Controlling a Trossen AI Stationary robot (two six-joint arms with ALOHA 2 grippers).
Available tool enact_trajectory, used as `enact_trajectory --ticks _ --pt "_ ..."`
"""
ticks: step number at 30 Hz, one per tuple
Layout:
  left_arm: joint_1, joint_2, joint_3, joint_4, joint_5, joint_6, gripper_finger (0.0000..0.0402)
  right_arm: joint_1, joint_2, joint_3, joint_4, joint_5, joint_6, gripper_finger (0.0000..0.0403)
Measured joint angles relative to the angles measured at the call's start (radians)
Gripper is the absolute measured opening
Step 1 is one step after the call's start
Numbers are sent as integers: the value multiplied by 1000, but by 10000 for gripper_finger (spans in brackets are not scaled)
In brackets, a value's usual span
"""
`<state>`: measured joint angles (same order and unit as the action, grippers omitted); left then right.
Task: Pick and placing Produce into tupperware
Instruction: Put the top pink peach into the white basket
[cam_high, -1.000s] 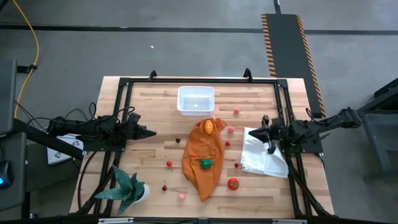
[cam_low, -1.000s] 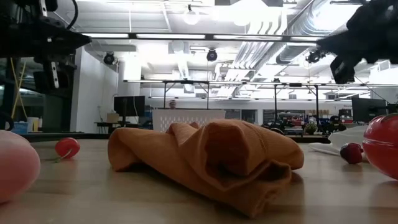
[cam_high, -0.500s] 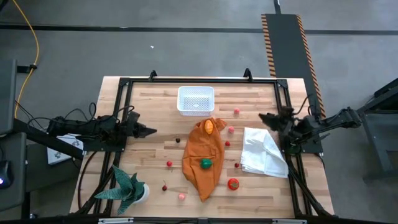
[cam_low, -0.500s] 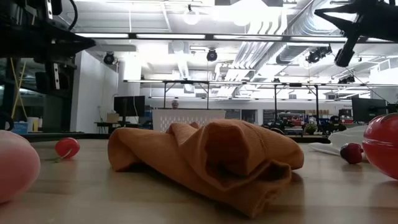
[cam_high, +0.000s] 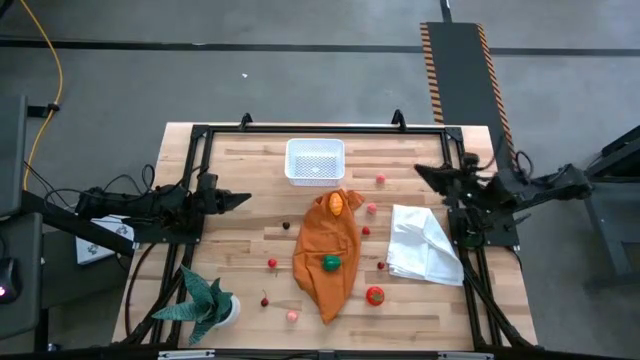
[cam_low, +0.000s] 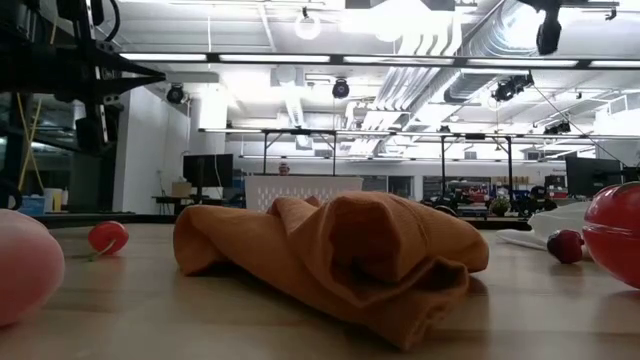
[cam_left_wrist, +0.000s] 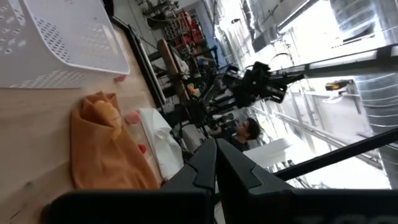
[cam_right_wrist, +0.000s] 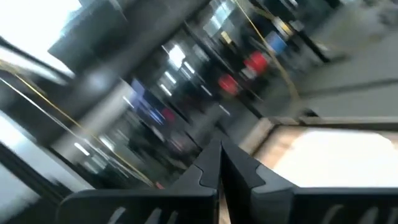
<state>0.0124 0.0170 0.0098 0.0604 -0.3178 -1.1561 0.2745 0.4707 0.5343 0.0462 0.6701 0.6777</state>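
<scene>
The white tupperware (cam_high: 315, 160) stands empty near the table's far edge. Produce is scattered around and on an orange cloth (cam_high: 327, 250): an orange piece (cam_high: 337, 202) and a green piece (cam_high: 330, 262) lie on the cloth. A red tomato (cam_high: 374, 295), small red pieces (cam_high: 380, 180) and a pink piece (cam_high: 292, 316) lie on the wood. My left gripper (cam_high: 245, 198) is shut and empty at the table's left, pointing level toward the cloth. My right gripper (cam_high: 420, 170) is shut and empty. It is raised high at the right, above the white cloth's (cam_high: 425, 243) far corner.
A green spiky potted plant (cam_high: 205, 300) stands at the near left corner. A black frame (cam_high: 300, 130) runs around the table's edges. In the low view the orange cloth (cam_low: 330, 260) bulks up mid-table, with a large red piece (cam_low: 615, 235) at the right.
My right gripper has risen well above the white cloth, rolled, and swung its tip toward the far edge, staying shut. My left gripper has stayed in place, but its wrist has turned, so its tip points slightly more toward the far edge.
</scene>
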Motion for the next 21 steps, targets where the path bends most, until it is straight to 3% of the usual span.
enact_trajectory --ticks 5,10,16,21 --pt "0 0 0 -1 23 1 1 -1 212 242 -338 21 37 4" --pt "0 0 0 -2 51 2 1 -39 395 411 -486 10 40 51" --pt "0 0 0 -5 110 3 1 -136 603 563 -601 -112 65 139" --pt "0 0 0 -6 164 3 1 -221 773 657 -712 -220 70 173"
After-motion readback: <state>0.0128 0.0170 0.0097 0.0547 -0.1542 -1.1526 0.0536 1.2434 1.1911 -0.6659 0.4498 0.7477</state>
